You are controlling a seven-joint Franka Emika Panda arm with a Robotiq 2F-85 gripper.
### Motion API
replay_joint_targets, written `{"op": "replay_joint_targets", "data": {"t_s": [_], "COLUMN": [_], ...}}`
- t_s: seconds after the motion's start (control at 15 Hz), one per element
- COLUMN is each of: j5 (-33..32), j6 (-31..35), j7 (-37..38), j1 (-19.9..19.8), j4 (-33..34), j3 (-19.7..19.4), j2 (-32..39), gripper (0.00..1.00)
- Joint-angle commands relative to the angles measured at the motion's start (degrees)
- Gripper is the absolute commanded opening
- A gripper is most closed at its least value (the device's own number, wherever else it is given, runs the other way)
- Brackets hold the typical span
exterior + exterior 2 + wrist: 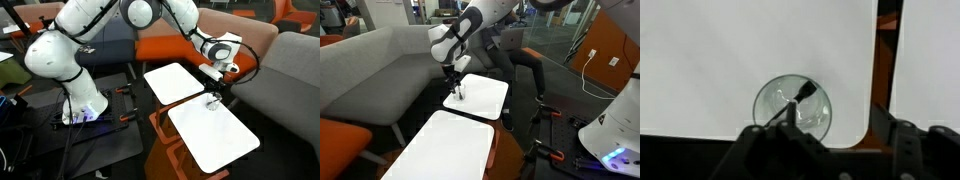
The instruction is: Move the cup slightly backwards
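The cup (792,105) is small, clear and round, and stands on a white tabletop (730,50) close to its edge. A thin dark stick leans inside it. In the wrist view my gripper (835,142) is open. Its one finger overlaps the cup's near rim and its other finger is far off to the side, over the orange gap. In both exterior views the gripper (212,90) (454,86) points down just above the cup (211,101) (458,97). I cannot tell whether the finger touches the glass.
Two white tabletops (175,80) (215,135) stand side by side on orange frames, with a narrow gap (880,60) between them. Grey sofas (370,70) and orange seats (165,45) surround them. The robot base (75,100) stands on a raised black platform nearby.
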Motion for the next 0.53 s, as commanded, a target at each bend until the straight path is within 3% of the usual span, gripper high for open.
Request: {"op": "replay_joint_targets", "data": {"t_s": [0.0, 0.47], "j5": [1.15, 2.14], "j6": [3.26, 1.75], "j7": [-2.97, -5.63], "j1": [-1.49, -2.80], "j4": [-13.02, -33.22], "j3": [2.00, 1.97], "j2": [-10.87, -30.40], "gripper": [1.00, 1.00]}}
